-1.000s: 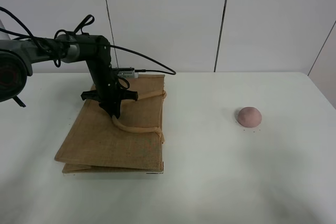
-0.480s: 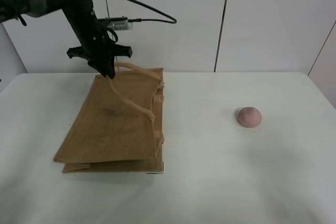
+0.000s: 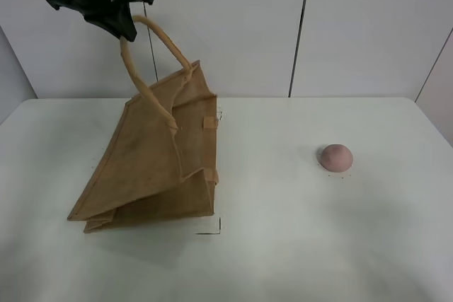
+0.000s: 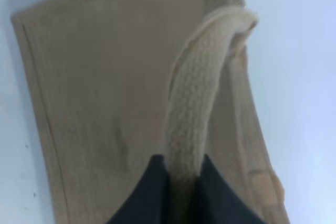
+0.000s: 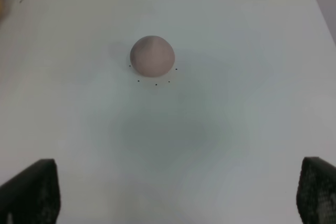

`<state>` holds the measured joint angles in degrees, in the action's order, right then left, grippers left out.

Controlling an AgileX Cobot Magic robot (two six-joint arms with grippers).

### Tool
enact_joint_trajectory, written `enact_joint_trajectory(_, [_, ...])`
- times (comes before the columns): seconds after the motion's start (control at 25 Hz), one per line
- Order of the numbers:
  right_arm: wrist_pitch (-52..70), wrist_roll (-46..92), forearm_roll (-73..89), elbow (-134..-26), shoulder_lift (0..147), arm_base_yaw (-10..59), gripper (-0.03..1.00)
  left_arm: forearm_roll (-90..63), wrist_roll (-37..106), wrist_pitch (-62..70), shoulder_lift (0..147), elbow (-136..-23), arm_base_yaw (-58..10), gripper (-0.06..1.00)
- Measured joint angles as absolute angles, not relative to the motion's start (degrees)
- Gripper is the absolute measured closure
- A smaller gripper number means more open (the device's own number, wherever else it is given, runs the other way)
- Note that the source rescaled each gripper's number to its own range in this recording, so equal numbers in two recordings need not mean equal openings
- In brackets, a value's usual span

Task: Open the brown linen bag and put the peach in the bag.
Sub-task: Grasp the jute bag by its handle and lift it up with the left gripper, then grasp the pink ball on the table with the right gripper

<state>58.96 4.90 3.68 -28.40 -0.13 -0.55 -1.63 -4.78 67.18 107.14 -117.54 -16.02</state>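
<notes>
2 grippers, 2 different states. The left gripper (image 3: 126, 30) is pinched narrow on 1 rolled loop handle (image 3: 145, 61) of the brown linen bag (image 3: 152, 160), high above the bag. The left wrist view shows its dark fingers (image 4: 149, 198) squeezing the woven cord between them.

Hung from that single handle, the bag's upper panel rises like a tent while its lower panel and base rest on the white table (image 3: 297, 245). The mouth therefore appears to gape as a wedge on the bag's peach-facing side. That seems to be the reason for the hold: raising 1 panel spreads the opening without a second grip.

The peach (image 3: 335, 157) sits on the table well apart from the bag, off its mouth side, untouched. The right gripper (image 5: 173, 195), also well apart from the bag, looks down on the peach with its jaws spread wide and empty, probably staged for the pick.

Opening looks largely done; picking and dropping are not yet begun. Coarse jute is floppy, so the mouth may sag if the handle drops.
</notes>
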Motion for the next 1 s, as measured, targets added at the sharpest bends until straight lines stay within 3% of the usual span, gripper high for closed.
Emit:
enact_joint_trajectory(0.68, [58.9,4.9,3.6,-28.4,0.7,-0.5,-0.03,-1.4,-4.5,67.2,103.2,-119.2,-16.0,0.94])
enact_joint_trajectory(1.0, [55.2,4.9,3.6,-32.0,26.5,-0.5,-0.03,-1.4,-4.4,67.2,102.9,-119.2,-16.0,0.94])
